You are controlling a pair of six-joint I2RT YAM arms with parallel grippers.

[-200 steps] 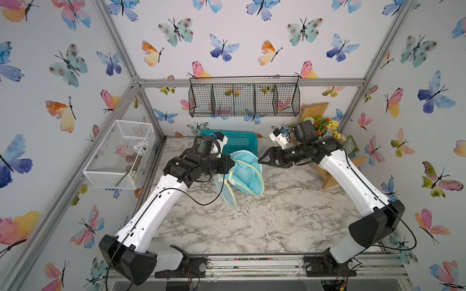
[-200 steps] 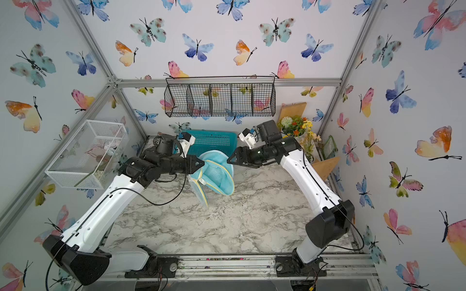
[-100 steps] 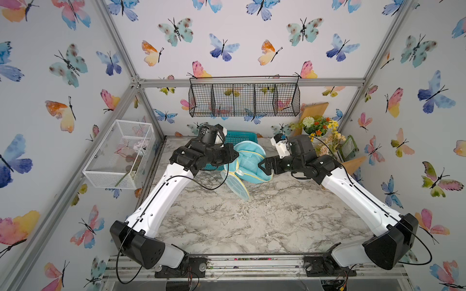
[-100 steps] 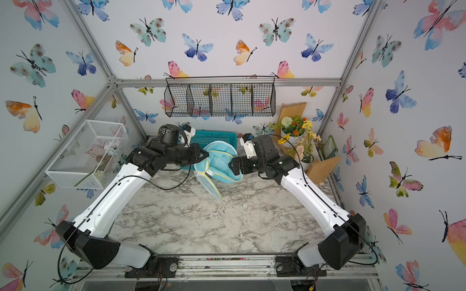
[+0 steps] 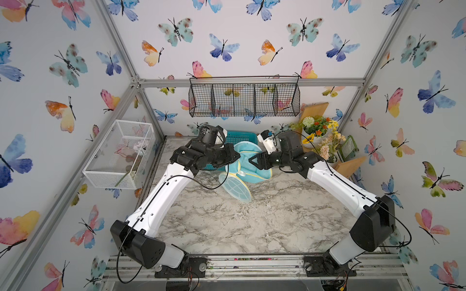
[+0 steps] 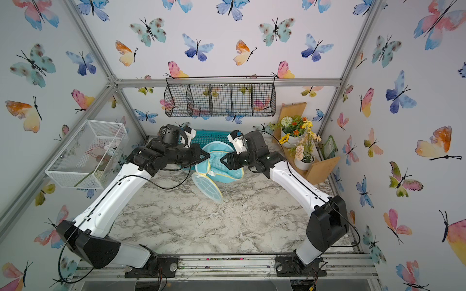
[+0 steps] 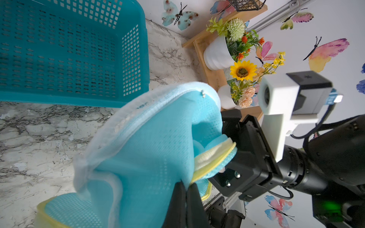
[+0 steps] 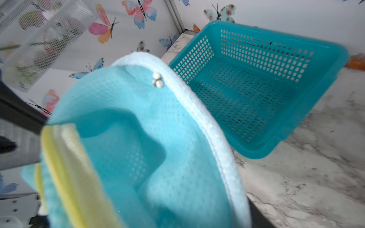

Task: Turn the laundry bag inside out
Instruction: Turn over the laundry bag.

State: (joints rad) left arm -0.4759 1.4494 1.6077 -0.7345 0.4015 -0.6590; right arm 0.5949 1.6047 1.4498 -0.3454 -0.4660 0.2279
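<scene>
Behind laundry bag (image 5: 261,173), teal basket (image 5: 238,137), potted flowers (image 5: 318,125) nearby

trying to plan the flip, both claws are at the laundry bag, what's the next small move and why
Probably close the right claw firmly on the yellow-piped fold of the laundry bag. The fold sits between its jaws, but a firm pinch is not clear, while the left claw is shut on the mesh nearby, ready to oppose a pull.

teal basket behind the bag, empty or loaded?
Empty: the teal basket shows bare slotted floor and walls in both wrist views; nothing inside.
</scene>
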